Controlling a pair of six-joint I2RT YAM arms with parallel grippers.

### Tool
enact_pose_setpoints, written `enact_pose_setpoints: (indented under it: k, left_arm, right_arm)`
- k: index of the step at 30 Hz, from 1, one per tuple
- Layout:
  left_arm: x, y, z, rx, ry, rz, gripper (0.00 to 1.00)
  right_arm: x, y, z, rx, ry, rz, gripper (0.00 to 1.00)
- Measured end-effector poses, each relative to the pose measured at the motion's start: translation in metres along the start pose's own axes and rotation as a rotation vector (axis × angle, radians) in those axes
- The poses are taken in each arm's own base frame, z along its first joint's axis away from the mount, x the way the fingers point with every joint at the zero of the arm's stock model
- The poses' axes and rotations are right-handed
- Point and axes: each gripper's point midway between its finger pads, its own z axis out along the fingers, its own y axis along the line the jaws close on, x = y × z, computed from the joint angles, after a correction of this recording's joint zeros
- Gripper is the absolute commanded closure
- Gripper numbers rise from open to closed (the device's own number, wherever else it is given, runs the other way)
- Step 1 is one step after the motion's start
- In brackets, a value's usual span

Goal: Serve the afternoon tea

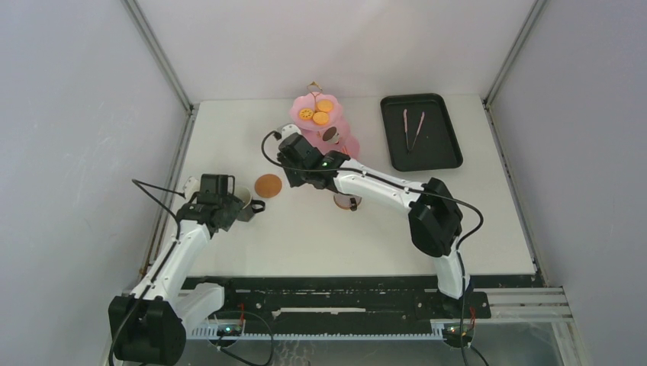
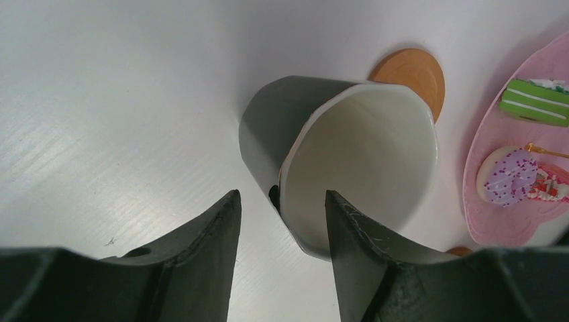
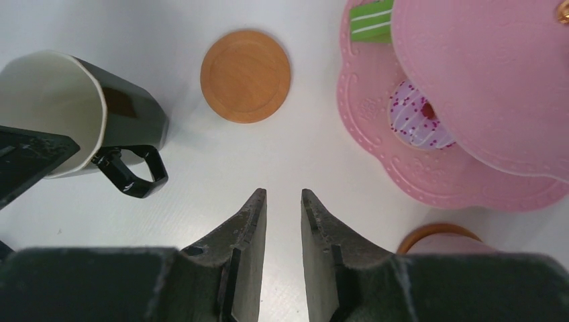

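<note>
**Desk:** What is happening closest to the arms?

**Photographer:** The left gripper (image 2: 282, 193) is straddling the wall of a dark mug (image 2: 268, 127). One finger is sitting outside and the other is dipping into the white interior. The fingers are standing apart, and a gap is showing between the outer one and the mug. The mug is sitting on the white table (image 1: 381, 236), left of centre.

**Desk:** And just past it?

**Photographer:** A round brown coaster (image 3: 245, 75) is lying just beside the mug, not under it. The right gripper (image 3: 283, 196) is hovering above the table between that coaster and the cake stand. Its fingers are nearly together with a narrow slit between them, and they are gripping nothing. A second coaster (image 3: 436, 227) is peeking in by the stand, mostly hidden.

**Desk:** Farther back?

**Photographer:** The pink three-tier cake stand (image 1: 347, 141) is standing at the far middle of the table. It is carrying a green layered slice (image 2: 537, 100) and a purple-iced cookie (image 2: 506, 176) on its bottom tier, and orange rounds (image 1: 317, 113) on top. At the far right, thin tongs (image 1: 413, 130) are lying in a black tray (image 1: 439, 152).
</note>
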Motion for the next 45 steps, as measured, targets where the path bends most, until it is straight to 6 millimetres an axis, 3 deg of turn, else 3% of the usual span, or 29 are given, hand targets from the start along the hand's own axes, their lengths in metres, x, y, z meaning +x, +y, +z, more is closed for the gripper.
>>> enact_pose_setpoints:
  k: [11, 26, 32, 39, 45]
  left_arm:
    - [0.002, 0.000, -0.003, 0.014, 0.014, 0.023, 0.62]
    - [0.009, 0.009, -0.002, -0.008, 0.049, 0.095, 0.92]
    - [0.012, 0.009, -0.004, 0.003, 0.074, 0.142, 1.00]
    - [0.019, -0.007, -0.017, 0.032, 0.159, 0.272, 1.00]
    - [0.021, -0.053, -0.043, 0.138, 0.182, 0.438, 1.00]
  right_arm:
    - [-0.017, -0.005, -0.024, 0.002, -0.070, 0.015, 0.67]
    - [-0.010, -0.015, -0.024, 0.019, -0.062, 0.021, 0.67]
    - [-0.014, -0.028, -0.038, 0.040, -0.081, 0.038, 0.67]
    - [-0.021, -0.041, -0.060, 0.062, -0.117, 0.058, 0.67]
    - [-0.022, -0.048, -0.070, 0.081, -0.126, 0.068, 0.68]
